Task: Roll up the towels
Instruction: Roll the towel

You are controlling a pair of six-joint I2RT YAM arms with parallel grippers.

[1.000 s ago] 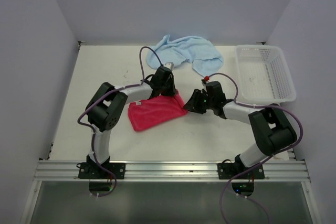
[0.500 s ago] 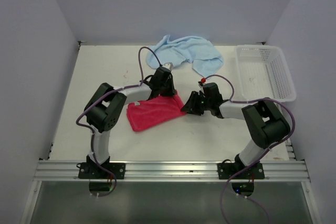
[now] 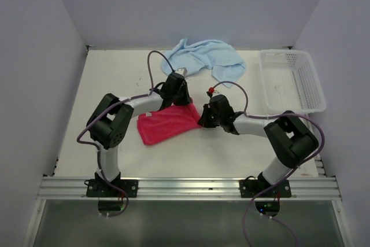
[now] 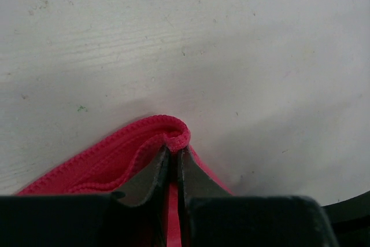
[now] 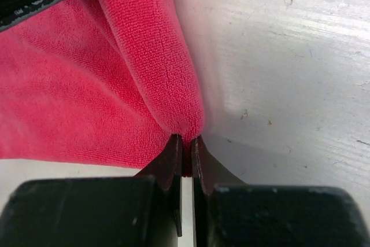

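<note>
**Grip state.** The left gripper (image 4: 172, 153) is clamped on a bunched bit of hem of the red-pink terry-cloth towel (image 3: 165, 124). Its jaws are nearly together, with only a thin roll of cloth between them. The right gripper (image 5: 186, 143) is likewise closed on the towel's right-hand corner, and the cloth is pinched at the very tips.

**Location.** The red-pink towel lies mostly flat in the middle of the white tabletop (image 3: 115, 73), between the two arms. It is held at its far edge and at its right corner. No roll is formed yet.

**Hazards.**
- Both holds take very little cloth. A sharp pull, or the arms drawing apart, would likely slip a corner out of the jaws.
- The right wrist view shows a fold running up from the pinched corner. If it is rolled as it lies, the roll may come out skewed or loose.
- The two grippers sit near one another at the towel's far right, so a careless inward move risks wrist contact.
- A lift higher on one side would drag the towel rather than turn it.

**Surroundings.**
- The crumpled light blue terry-cloth towel (image 3: 205, 53) lies at the far edge, just behind the left wrist. It is untouched.
- The purple cable (image 3: 157, 62) loops close to the light blue towel and could catch it.
- The white plastic mesh basket (image 3: 289, 53) stands at the far right, well apart, and obstructs nothing.
</note>
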